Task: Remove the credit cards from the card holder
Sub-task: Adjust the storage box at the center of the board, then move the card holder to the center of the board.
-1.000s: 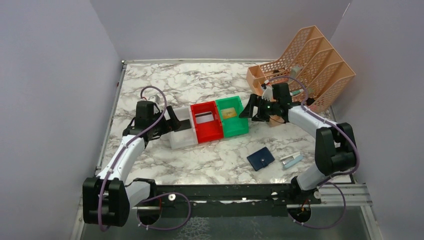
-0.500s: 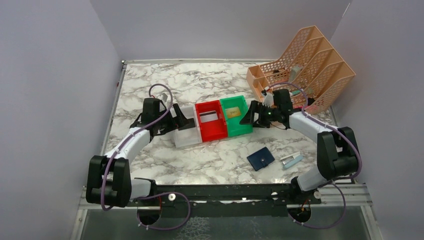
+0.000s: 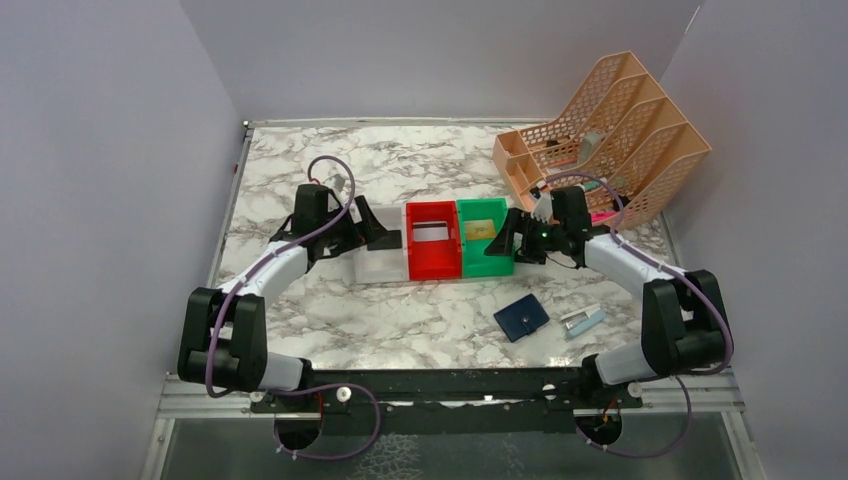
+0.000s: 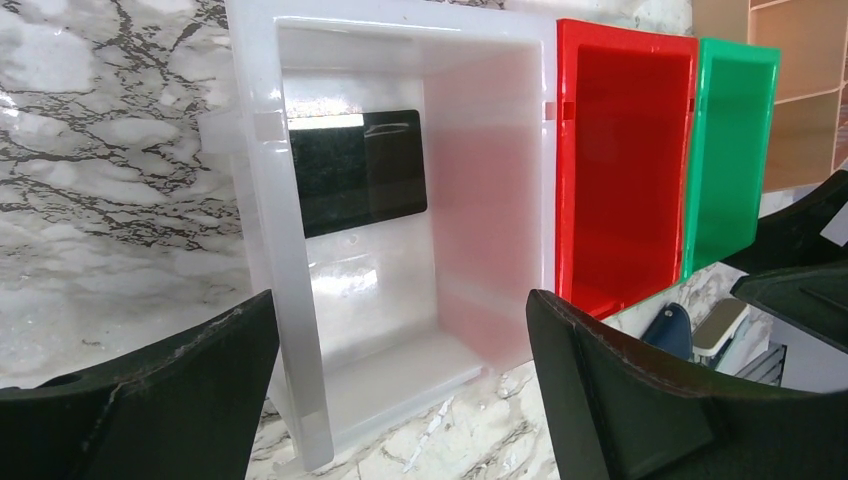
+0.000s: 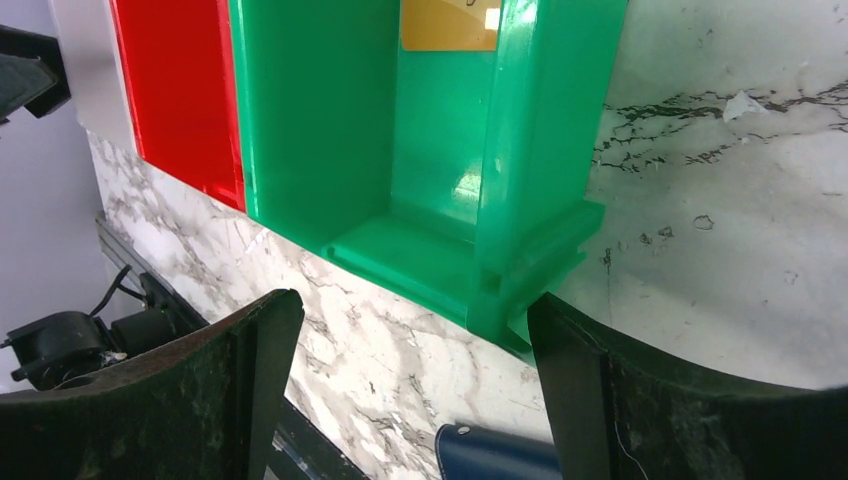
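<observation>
Your marble table [image 3: 420, 160] carries the peach mesh organiser [image 3: 640, 120] at its far right corner. Mid-table, three bins stand touching in a row: white bin [image 3: 378, 268], red bin [image 3: 415, 262], green bin [image 3: 487, 265]. Your left gripper [image 3: 375, 232] has its fingers spread wide around the white bin's end; your right gripper [image 3: 508, 238] is likewise spread wide at the green bin's outer corner, and neither is clamped on anything. The navy card holder [image 3: 521, 317] lies flat nearer you, right of centre, just beside a small silver-blue object [image 3: 581, 320]. The cards are out: black card [image 4: 358, 170] in white, whitish card [image 3: 431, 234] in red, gold card [image 3: 481, 230] in green.
</observation>
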Motion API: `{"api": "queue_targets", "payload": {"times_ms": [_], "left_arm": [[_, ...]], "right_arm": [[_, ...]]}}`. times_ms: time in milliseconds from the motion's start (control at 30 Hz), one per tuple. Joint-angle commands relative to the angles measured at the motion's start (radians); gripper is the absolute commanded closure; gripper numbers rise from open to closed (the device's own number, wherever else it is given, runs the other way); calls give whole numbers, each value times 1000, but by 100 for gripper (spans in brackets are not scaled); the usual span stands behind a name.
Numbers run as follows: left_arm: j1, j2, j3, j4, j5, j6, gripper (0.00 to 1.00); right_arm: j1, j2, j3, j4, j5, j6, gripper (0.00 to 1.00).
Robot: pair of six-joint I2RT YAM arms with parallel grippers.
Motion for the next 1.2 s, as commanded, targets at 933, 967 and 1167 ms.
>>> {"api": "queue_targets", "payload": {"times_ms": [933,967,1167], "left_arm": [[-9,-508,-114,-238,-285,40,1],[-10,-510,-116,-239,-281,38,1],[-10,-524,-139,-245,-285,39,1]], "right_arm": [[19,-325,-67,-557,476,215,10],[25,-326,-68,-583,498,237,10],[62,-361,-109,-580,515,353,9]]}}
